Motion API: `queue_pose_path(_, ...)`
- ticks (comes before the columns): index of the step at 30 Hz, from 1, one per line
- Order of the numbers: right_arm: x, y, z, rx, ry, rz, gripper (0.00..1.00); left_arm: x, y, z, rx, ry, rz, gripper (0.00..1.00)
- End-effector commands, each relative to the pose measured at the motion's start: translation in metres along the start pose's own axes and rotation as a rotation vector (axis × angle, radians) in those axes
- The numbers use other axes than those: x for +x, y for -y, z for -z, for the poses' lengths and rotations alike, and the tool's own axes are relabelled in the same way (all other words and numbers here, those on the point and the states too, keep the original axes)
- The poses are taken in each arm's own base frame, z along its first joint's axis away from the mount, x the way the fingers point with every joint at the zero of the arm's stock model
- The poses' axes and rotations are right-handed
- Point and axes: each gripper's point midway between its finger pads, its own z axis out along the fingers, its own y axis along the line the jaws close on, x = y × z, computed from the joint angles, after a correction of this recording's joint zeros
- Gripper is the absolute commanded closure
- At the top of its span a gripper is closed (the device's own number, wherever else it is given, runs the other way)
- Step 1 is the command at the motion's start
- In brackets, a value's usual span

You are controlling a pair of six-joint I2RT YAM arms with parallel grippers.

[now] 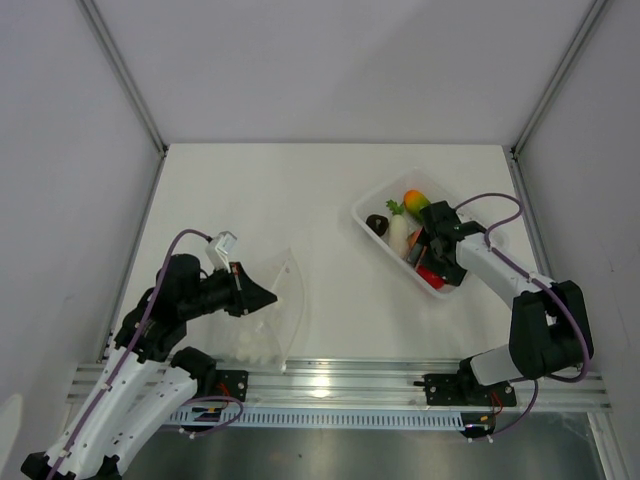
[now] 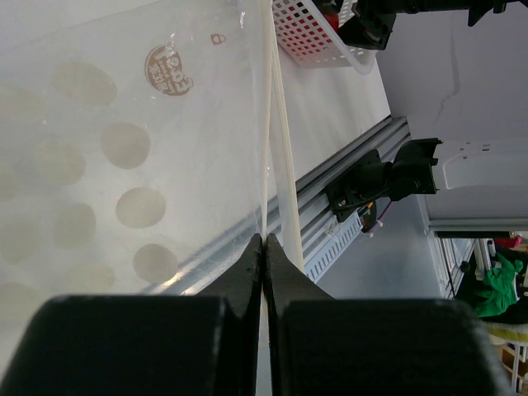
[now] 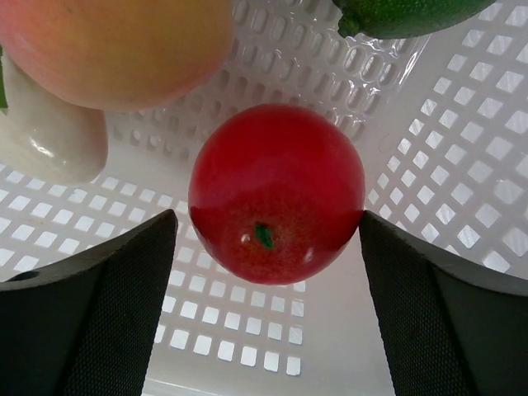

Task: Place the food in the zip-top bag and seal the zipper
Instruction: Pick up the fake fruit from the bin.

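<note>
The clear zip-top bag [image 1: 280, 310] lies near the left arm, one edge lifted. My left gripper [image 1: 262, 295] is shut on that edge; in the left wrist view the jaws [image 2: 264, 241] are pressed together on thin plastic [image 2: 124, 124]. The zipper strip is not distinct. My right gripper [image 1: 430, 262] is down in the white tray [image 1: 375, 205], open, its fingers on either side of the red apple [image 3: 276, 194]. The peach [image 3: 115, 49], white radish [image 3: 45, 140] and a green piece [image 3: 404, 12] lie just beyond it. The mango [image 1: 416, 202] and a dark piece [image 1: 376, 224] are at the tray's far end.
The tray's perforated wall [image 3: 462, 165] is in view beyond the right fingers. The aluminium rail [image 1: 340, 380] runs along the near table edge, partly under the bag's near edge. White enclosure walls stand at the left, right and back.
</note>
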Motion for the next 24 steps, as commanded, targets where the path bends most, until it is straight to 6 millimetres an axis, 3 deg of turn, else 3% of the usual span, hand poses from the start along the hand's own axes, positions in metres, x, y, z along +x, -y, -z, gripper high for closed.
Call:
queue_pose_path(1,-0.001,-0.001,-0.004,0.004,0.005,-0.024,0.09,-0.003,0.004,-0.001,0.026,0.011,-0.001,0.99)
queue_pose_path(8,-0.004,-0.004,-0.008,-0.004,0.016,-0.004,0.25,-0.002,0.004,-0.001,0.026,0.006,0.006,0.99)
queue_pose_path(12,-0.007,-0.004,-0.007,-0.002,0.031,0.001,0.42,-0.002,0.004,-0.001,0.022,0.006,0.007,0.99)
queue_pose_path(16,-0.016,-0.002,0.007,-0.017,0.079,0.005,0.59,-0.002,0.003,0.000,0.016,0.007,0.009,0.99)
queue_pose_path(21,-0.030,-0.001,0.033,-0.074,0.158,0.006,0.92,-0.003,0.006,0.000,0.025,0.008,0.022,0.99)
queue_pose_path(24,-0.036,-0.003,0.054,-0.139,0.202,0.007,1.00,-0.004,0.008,-0.001,0.037,0.004,0.032,1.00)
